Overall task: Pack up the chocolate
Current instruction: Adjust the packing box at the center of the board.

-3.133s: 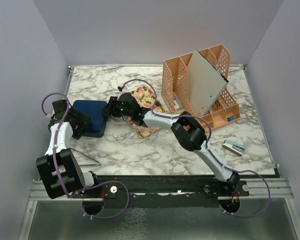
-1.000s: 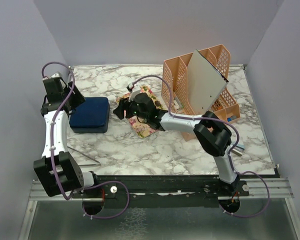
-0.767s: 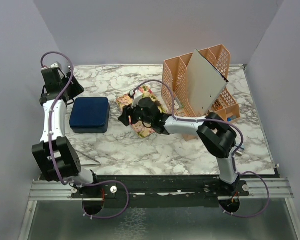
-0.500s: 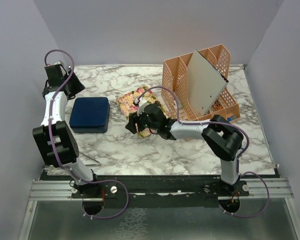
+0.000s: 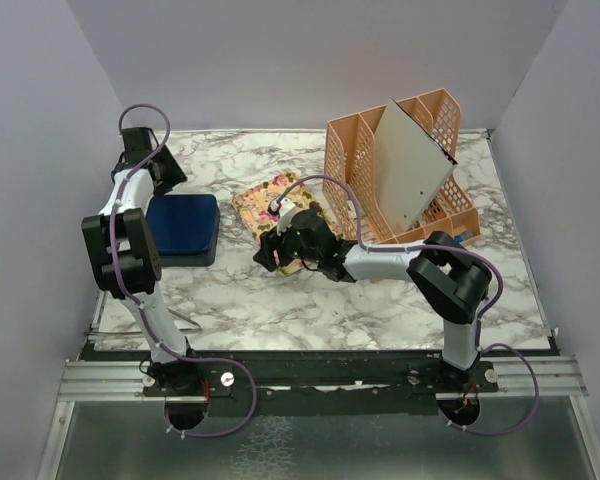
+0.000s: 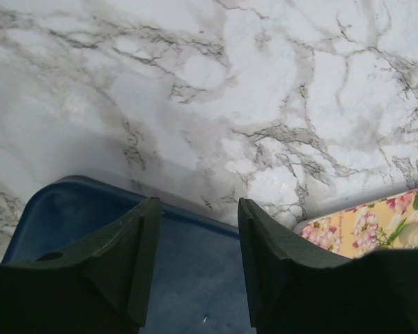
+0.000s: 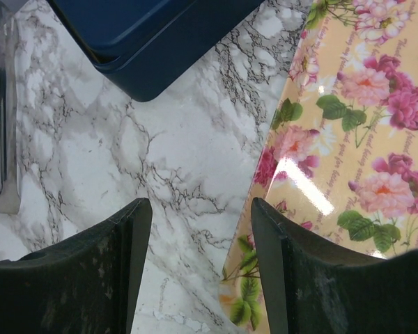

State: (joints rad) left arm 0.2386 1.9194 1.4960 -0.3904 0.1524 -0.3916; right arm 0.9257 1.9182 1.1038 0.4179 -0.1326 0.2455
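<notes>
The dark blue box lies shut at the left of the marble table. My left gripper hangs over its far edge, jaws open with only the box's top between them. A floral tray lies in the middle. My right gripper is open just above the marble at the tray's near left edge, holding nothing. One pale rounded piece sits on the tray's corner; I cannot make out other chocolate.
A peach mesh desk organizer with a grey board leaning in it stands at the back right. A thin metal bar lies near the front left. Grey walls close in the table on three sides.
The left arm has folded back toward the far left corner and its jaws have narrowed a little. The right gripper has moved from the blue box's right edge to the floral tray's near left edge.
</notes>
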